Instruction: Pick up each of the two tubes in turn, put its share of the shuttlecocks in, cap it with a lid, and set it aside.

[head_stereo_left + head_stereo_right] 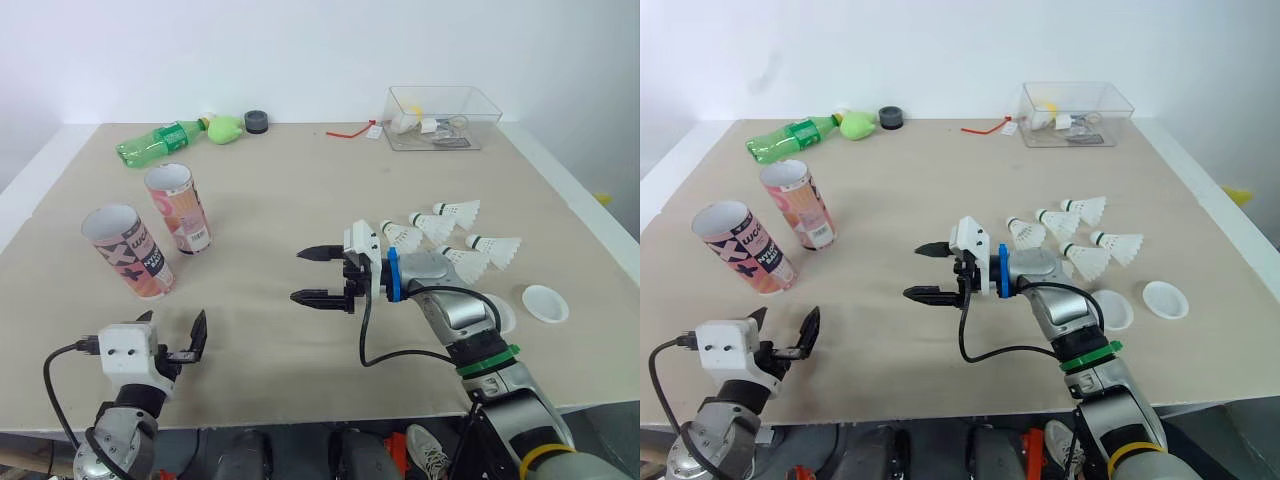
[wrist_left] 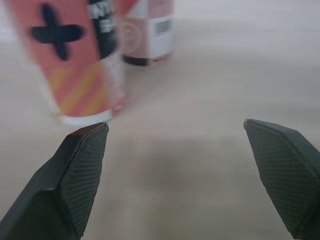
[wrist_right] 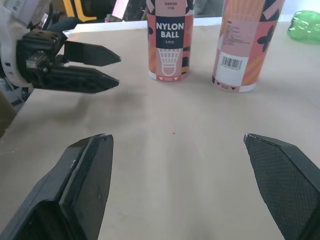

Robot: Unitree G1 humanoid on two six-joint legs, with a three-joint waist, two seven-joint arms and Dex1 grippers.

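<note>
Nearer tube (image 1: 128,250) and farther tube (image 1: 178,208) standing upright, open-topped, close together at left of surface (image 1: 280,190). Shuttlecocks (image 1: 445,235) lying clustered at right, lids (image 1: 1165,299) just beside them. Left pincer (image 1: 175,330) hovering open, empty, near nearer tube. Right pincer (image 1: 300,275) hovering open, empty, mid-surface. Risks: left finger clipping nearer tube off-centre and toppling it into farther tube; right arm sweeping shuttlecocks or lids when turning.

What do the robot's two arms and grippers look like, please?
The left gripper and right gripper each have a white boxy housing, tapered black fingers with cross-hatched pads, and a looping black cable. The right arm is silver, with a blue ring, a green band and a yellow band.
</note>
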